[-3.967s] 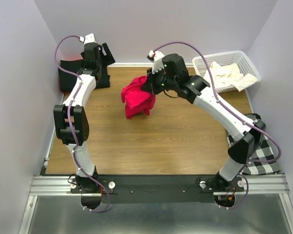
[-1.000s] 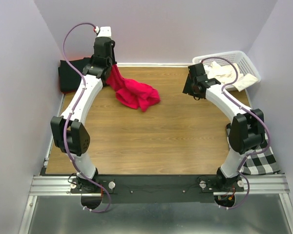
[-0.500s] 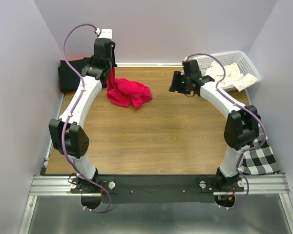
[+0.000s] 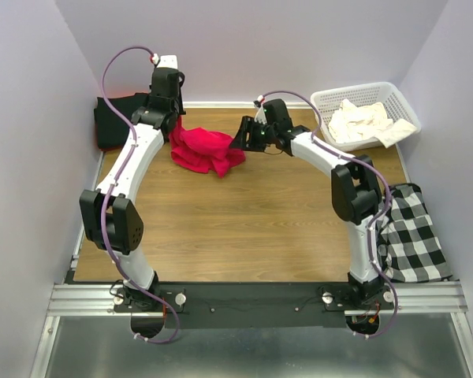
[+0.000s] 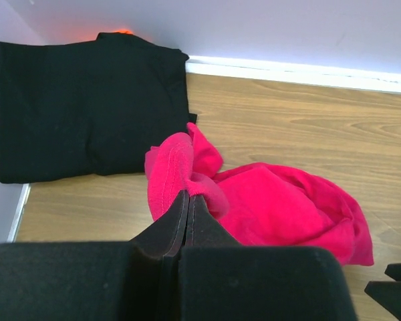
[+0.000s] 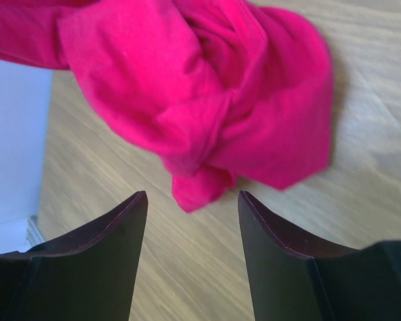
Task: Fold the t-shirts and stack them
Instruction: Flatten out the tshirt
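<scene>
Top external view: the left arm hides part of the folded black fabric t-shirt [image 4: 110, 118] by the far-left corner, and also the jaws of the left gripper [image 4: 173, 127]. The crumpled crimson-red fabric t-shirt [image 4: 201, 150] lies on the wooden worktop [image 4: 244, 228] between that and the right gripper [image 4: 240, 142]. A cream-white t-shirt [image 4: 363, 122] is heaped in the white plastic lattice basket [image 4: 394, 90].

Left wrist view: jaws pressed together, pinching a red fold.

Right wrist view: jaws spread, empty, with the shirt's tip just ahead.
</scene>
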`<state>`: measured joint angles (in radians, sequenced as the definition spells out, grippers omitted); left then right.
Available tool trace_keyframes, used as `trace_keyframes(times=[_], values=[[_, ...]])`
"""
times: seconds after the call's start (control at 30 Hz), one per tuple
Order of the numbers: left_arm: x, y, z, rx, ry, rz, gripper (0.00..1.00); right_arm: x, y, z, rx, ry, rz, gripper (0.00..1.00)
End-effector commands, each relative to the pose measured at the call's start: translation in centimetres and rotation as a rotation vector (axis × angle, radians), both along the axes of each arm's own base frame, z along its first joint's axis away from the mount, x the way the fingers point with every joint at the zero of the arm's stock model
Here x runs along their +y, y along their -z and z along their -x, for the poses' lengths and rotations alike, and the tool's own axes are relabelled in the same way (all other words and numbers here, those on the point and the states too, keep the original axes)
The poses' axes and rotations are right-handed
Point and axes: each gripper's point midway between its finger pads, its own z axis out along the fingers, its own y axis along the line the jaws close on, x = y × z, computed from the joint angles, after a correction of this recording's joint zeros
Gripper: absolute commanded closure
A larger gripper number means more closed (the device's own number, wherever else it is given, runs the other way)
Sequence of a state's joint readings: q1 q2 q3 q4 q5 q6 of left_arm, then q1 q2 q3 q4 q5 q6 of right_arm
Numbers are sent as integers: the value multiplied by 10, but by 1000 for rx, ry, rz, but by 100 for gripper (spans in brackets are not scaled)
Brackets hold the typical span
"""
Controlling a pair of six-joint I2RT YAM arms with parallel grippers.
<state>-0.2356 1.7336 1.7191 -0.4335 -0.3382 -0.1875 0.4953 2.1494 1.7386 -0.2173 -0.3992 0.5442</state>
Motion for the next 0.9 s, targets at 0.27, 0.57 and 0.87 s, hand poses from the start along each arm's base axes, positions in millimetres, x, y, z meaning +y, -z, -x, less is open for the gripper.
trace_keyframes(times=[0.27, 0.57, 0.87], values=[[18, 26, -11, 61, -11, 42, 100, 48, -8, -8, 9, -128, -186, 36], [20, 33, -13, 74, -8, 53, 100, 57, 11, -2, 66, -164, -201, 37], [23, 40, -11, 86, -11, 58, 100, 64, 27, -1, 86, -184, -197, 41]])
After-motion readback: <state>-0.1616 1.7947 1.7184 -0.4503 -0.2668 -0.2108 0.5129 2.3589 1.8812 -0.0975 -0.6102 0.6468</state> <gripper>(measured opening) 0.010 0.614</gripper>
